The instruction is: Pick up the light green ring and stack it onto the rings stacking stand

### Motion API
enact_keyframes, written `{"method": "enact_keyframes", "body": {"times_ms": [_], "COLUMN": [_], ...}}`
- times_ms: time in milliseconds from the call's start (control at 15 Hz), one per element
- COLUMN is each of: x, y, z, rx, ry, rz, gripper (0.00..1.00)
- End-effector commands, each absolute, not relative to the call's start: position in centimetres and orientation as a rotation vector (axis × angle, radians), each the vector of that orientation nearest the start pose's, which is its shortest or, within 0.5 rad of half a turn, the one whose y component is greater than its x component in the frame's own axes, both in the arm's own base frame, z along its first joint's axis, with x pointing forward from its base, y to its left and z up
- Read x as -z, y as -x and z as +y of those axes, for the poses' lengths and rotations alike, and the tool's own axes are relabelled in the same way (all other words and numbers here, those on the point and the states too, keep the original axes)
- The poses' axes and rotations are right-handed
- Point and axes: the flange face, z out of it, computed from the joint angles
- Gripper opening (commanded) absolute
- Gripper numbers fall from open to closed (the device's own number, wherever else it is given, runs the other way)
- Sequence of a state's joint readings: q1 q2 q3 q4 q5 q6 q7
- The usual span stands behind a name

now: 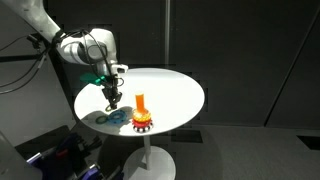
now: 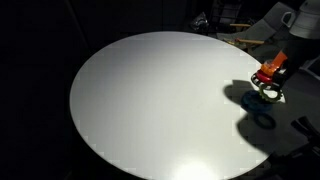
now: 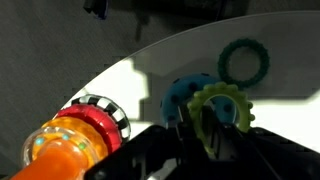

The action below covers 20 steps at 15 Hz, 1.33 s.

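- Pinching the light green ring [image 3: 218, 110] at the top of its rim, the fingers [image 3: 265, 150] are pressed in on it from both sides. It stands on edge between them with its hole facing the wrist camera.
- Held upright like this, the ring probably has to be tipped flat before its hole can drop over a peg.
- The ring is carried just beside the rings stacking stand [image 3: 92, 120], not over it. In the wrist view the orange peg [image 3: 60, 150] lies at lower left and the ring is to its right.
- In an exterior view the fingers [image 1: 114, 100] hang above the bench [image 1: 175, 85], clear of its surface, with a shadow under them. The stand [image 1: 141, 122] is close alongside, and its peg top looks higher than the fingertips.
- The peg already holds two rings, so the ring would be the third one on it. I judge the step in hand to be the carry across to the peg.
- Two other rings lie flat on the bench behind the held one: a cyan-blue ring [image 3: 183, 95] nearest and a teal ring [image 3: 244, 62] further off. Both lie on the side away from the stand, so they do not block the way to the peg.
- The stand sits near the rim of the round bench [image 2: 150, 100]. A knock against its scalloped base could push it toward that edge.
- Most of the white top is bare, which leaves plenty of room to rise and swing inward.
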<state>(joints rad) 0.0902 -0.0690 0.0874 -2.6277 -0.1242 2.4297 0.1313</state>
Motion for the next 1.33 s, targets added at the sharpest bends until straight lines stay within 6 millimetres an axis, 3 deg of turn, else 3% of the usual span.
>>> {"method": "enact_keyframes", "body": {"times_ms": [0,467,867,1267], "x": [-29.4,-34.8,-38.8,-40.1], "y": [-42.0,-43.1,-43.5,-44.3], "z": [5.9,3.0,-0.7,-3.2], "rx": [-0.205,-0.209,-0.146,-0.119], "ry": [3.222,3.23,3.236,3.225], "rz": [-0.176,-0.006,0.173,0.323], "gripper": [0.06,0.06,0.06,0.06]}}
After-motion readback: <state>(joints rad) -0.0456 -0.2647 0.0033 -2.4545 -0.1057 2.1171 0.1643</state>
